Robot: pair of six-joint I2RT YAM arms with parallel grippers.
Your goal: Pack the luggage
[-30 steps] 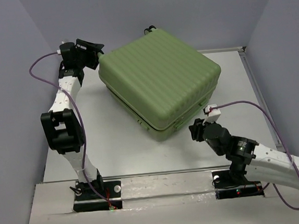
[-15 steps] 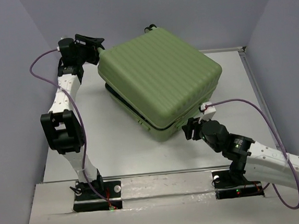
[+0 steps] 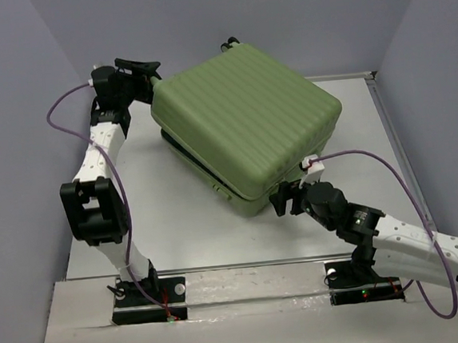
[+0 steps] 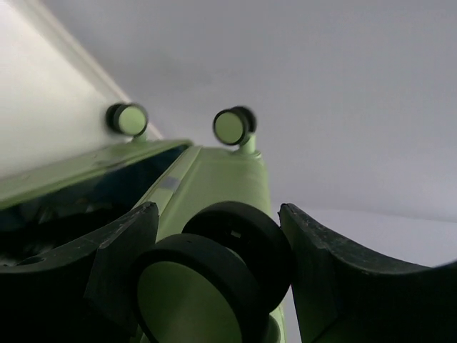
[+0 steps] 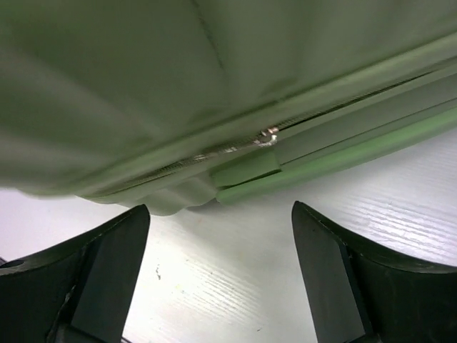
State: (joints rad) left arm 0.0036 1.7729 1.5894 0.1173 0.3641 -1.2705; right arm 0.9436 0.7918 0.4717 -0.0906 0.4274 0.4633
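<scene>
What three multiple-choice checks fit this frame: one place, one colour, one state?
1. Where is the left gripper?
A) at the luggage's far-left corner, around a wheel
B) over the luggage's middle
C) down by its own base

2. What colour is the luggage's shell?
A) blue
B) red
C) light green

3. How is the right gripper?
A) shut on the luggage
B) open, nothing between its fingers
C) out of view

Answers:
1 A: the left wrist view shows the wheel between its fingers.
2 C: the shell is green in every view.
3 B: the right wrist view shows only table between the spread fingers.
</scene>
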